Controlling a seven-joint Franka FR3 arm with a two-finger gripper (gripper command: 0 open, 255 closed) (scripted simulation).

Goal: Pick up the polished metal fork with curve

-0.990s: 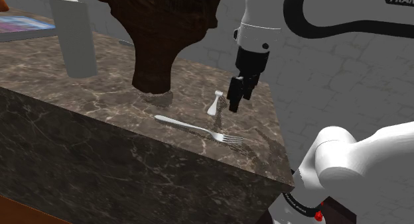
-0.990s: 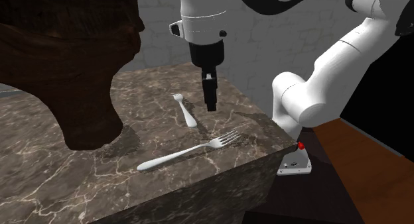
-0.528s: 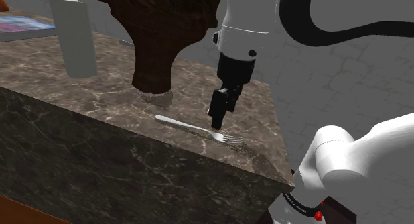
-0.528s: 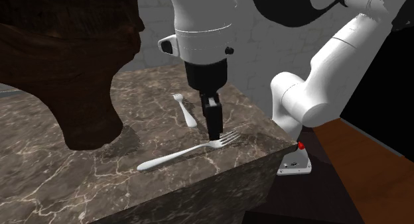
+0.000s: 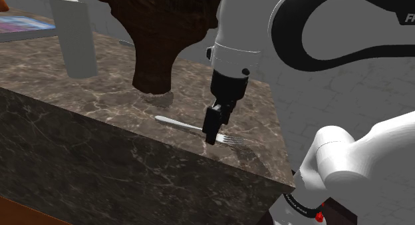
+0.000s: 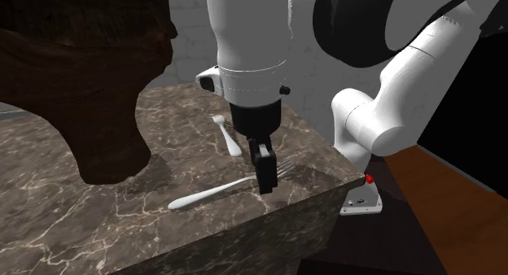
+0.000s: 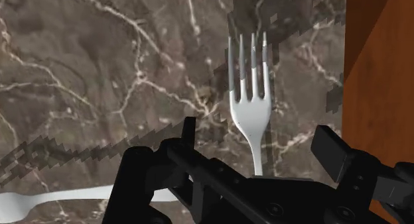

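Note:
A shiny silver fork (image 5: 178, 123) with a curved handle lies flat on the dark marble counter (image 5: 80, 97) near its front edge, tines (image 6: 283, 168) toward the robot's stand. My black gripper (image 5: 210, 138) has come down over the fork's neck, its tips close to the counter. In the wrist view the fork (image 7: 251, 103) runs between the two fingers (image 7: 189, 133), which stand apart and do not touch it. From the second exterior view the gripper (image 6: 266, 184) covers the neck, and the handle (image 6: 203, 197) stretches away to that view's left.
A small pale utensil (image 6: 230, 139) lies just behind the fork. A large dark brown wooden sculpture (image 5: 159, 37) stands further back, a grey roll (image 5: 73, 34) beyond it. The counter's front edge (image 6: 309, 196) and corner lie close to the tines.
The gripper moved from above the small pale utensil down and toward the counter's front edge, and now straddles the fork's neck. The fork has not moved.

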